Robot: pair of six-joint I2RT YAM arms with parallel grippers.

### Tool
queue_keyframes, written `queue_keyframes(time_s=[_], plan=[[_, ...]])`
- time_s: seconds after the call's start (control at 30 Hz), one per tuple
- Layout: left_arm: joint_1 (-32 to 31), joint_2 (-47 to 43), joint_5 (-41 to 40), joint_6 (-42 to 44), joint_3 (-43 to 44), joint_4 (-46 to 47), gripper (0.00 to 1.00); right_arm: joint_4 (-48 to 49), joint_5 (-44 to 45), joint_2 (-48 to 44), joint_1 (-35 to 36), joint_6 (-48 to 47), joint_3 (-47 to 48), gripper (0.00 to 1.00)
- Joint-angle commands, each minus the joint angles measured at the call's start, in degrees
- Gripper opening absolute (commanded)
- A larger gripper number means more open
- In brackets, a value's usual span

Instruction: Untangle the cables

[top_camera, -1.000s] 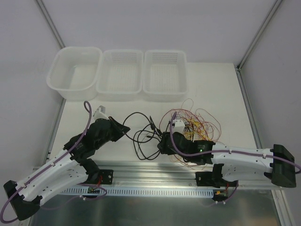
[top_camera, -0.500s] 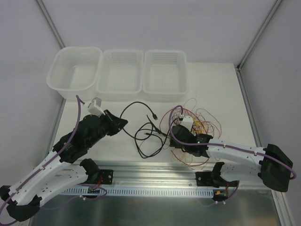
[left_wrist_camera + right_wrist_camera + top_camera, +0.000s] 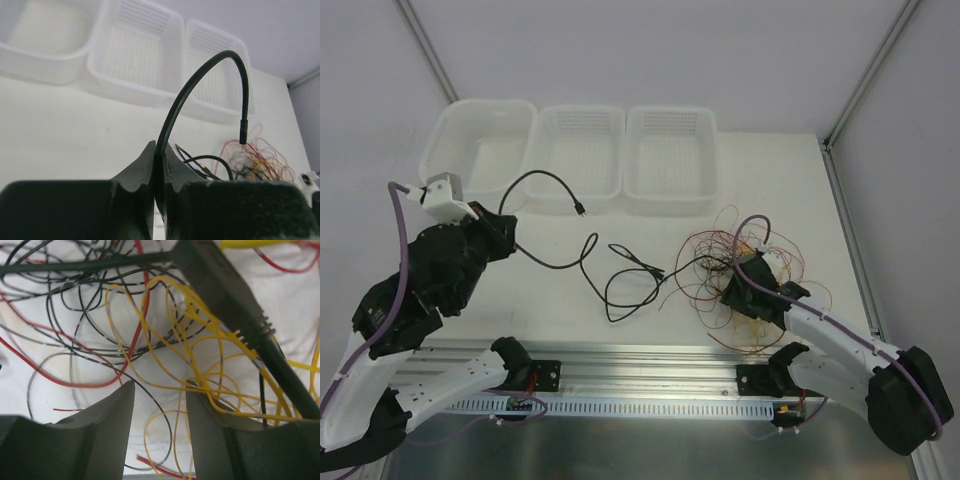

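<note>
The cables are a tangle of thin red, yellow and black wires [image 3: 745,270] right of centre, plus a thicker black cable [image 3: 560,262] that runs left from it in loops. My left gripper [image 3: 507,228] is shut on this black cable [image 3: 200,75] and holds it off the table. The cable's free plug end [image 3: 582,210] arches up in front of the baskets. My right gripper [image 3: 732,290] is low over the tangle. Its jaws are open in the right wrist view [image 3: 160,387], with yellow wires [image 3: 165,325] and a red wire [image 3: 75,380] beneath them and nothing held.
Three white containers stand along the back: a tub [image 3: 480,104], a middle basket [image 3: 580,110] and a right basket [image 3: 670,110]. A thick black plug and lead [image 3: 220,285] crosses above the right jaws. An aluminium rail [image 3: 650,355] runs along the near edge.
My left gripper has risen and swung back to the left with the black cable, drawing it out of the tangle. My right gripper has moved right and lowered onto the wire tangle.
</note>
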Motion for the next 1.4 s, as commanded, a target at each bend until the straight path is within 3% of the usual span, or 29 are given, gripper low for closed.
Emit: queue_keyframes(time_s=[0.0,0.13,0.23,0.37,0.53,0.67,0.87,1.0,1.2,1.37], plan=[[-0.5,0.7,-14.6,9.5,7.1,-5.7,0.00,-4.6,-3.3,-4.8,-7.5,-3.1,-2.5,0.49],[-0.5,0.2,-26.4,15.4,12.8,-6.1,0.00,-8.1,-3.8,-9.8,-13.7,-5.2,-3.0,0.52],[-0.5,0.2,-27.7,18.7,14.3,-6.1,0.00,-10.8,-3.3,-12.1,-15.3,-7.8,-0.4,0.54],[-0.5,0.8,-17.1,16.8,11.6,-6.1,0.00,-10.9,-8.8,-15.3,-11.9,-16.5,5.9,0.61],[-0.6,4.2,-6.0,11.3,6.9,-6.3,0.00,-13.9,-9.1,-13.7,0.9,-22.9,16.5,0.68],[-0.5,6.0,0.1,8.6,5.6,-6.2,0.00,-14.0,-9.4,-10.2,9.6,-23.7,23.2,0.68],[-0.5,6.5,3.4,6.5,4.3,-6.3,0.00,-7.3,-8.1,-2.1,18.2,-22.4,27.8,0.59],[-0.5,6.2,4.1,5.6,3.5,-6.2,0.00,-2.8,-6.8,5.2,21.9,-21.8,29.0,0.46],[-0.5,5.4,4.7,5.0,2.6,-6.3,0.00,2.0,-3.9,12.6,24.3,-20.6,30.1,0.41],[-0.5,4.5,4.7,4.4,1.5,-6.3,0.00,7.1,-6.5,16.5,25.5,-19.9,29.4,0.39]])
